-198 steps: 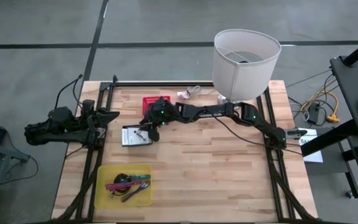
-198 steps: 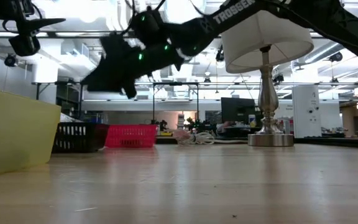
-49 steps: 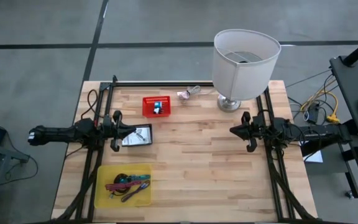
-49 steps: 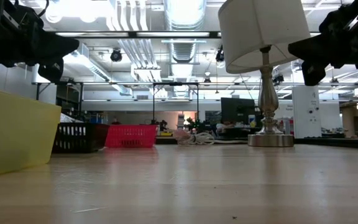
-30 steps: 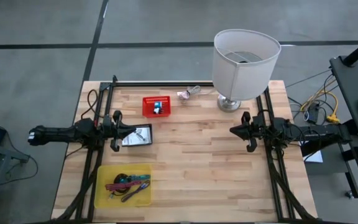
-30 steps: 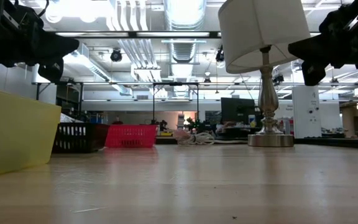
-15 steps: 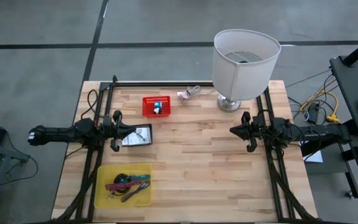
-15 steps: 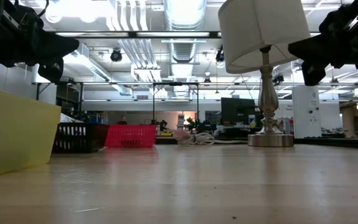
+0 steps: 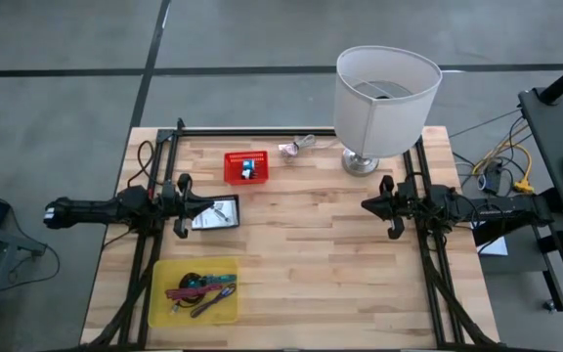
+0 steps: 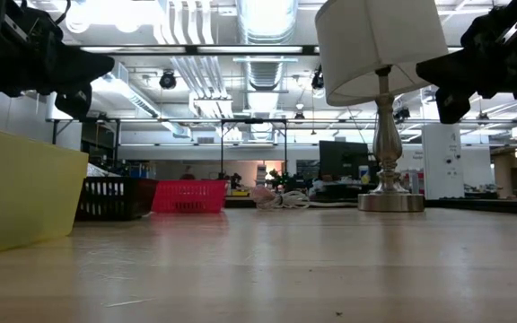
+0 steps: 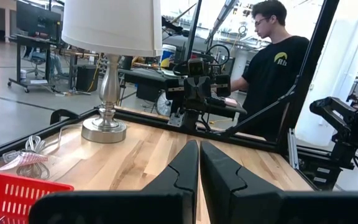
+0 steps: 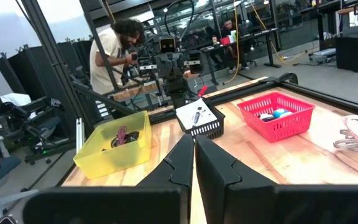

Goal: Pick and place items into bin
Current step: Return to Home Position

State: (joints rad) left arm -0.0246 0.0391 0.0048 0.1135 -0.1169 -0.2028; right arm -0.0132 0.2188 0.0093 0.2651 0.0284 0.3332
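A yellow bin [image 9: 195, 290] stands at the table's near left. In it lie a magenta stick [image 9: 192, 290], a teal pen [image 9: 221, 280], a purple pen and a black coiled cable. A black basket [image 9: 217, 213] holds white printed cards [image 12: 197, 114]. Small items lie in a red basket [image 9: 245, 166]. My left gripper [image 9: 211, 205] hovers shut at the black basket's left edge and points right. Across the table, my right gripper [image 9: 364, 204] hovers shut and points left. Their own views show the left fingers [image 11: 199, 144] and the right fingers [image 12: 193, 138] closed on nothing.
A big white lamp [image 9: 387, 98] stands at the far right corner. A bagged cable [image 9: 298, 147] lies left of it at the far edge. Bare wood lies between the two grippers [image 9: 291, 235]. Beyond the table, a person [image 11: 269, 56] shows on one side and another person [image 12: 114, 46] on the other.
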